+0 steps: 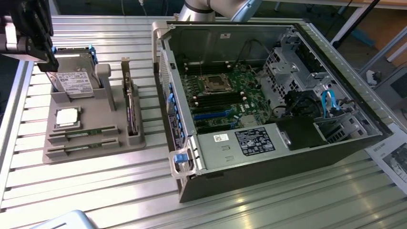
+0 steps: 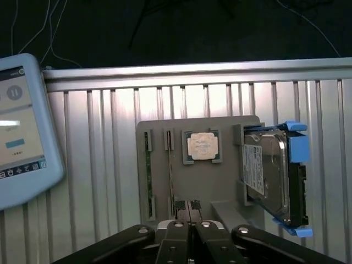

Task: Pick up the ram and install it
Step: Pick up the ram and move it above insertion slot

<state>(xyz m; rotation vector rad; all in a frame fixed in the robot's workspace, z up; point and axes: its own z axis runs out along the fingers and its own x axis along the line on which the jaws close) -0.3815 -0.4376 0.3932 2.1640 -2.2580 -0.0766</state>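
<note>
Two ram sticks (image 1: 83,133) stand on edge in the slots of a grey holder tray (image 1: 95,150) on the exterior view's left. In the wrist view the same green ram sticks (image 2: 147,176) run as thin lines beside the silver processor chip (image 2: 203,146). My gripper (image 1: 45,61) hangs above the tray's far end, near the hard drive (image 1: 73,83), and touches nothing. Its fingers (image 2: 179,234) are shut together with nothing between them. The open computer case (image 1: 267,157) lies on the exterior view's right with its motherboard (image 1: 222,100) exposed.
A dark expansion card (image 1: 130,112) stands upright along the tray's side nearest the case. The hard drive (image 2: 269,176) has blue rails. A light blue tablet (image 2: 19,126) lies on the ribbed metal table (image 1: 95,191). Papers (image 1: 391,160) lie past the case.
</note>
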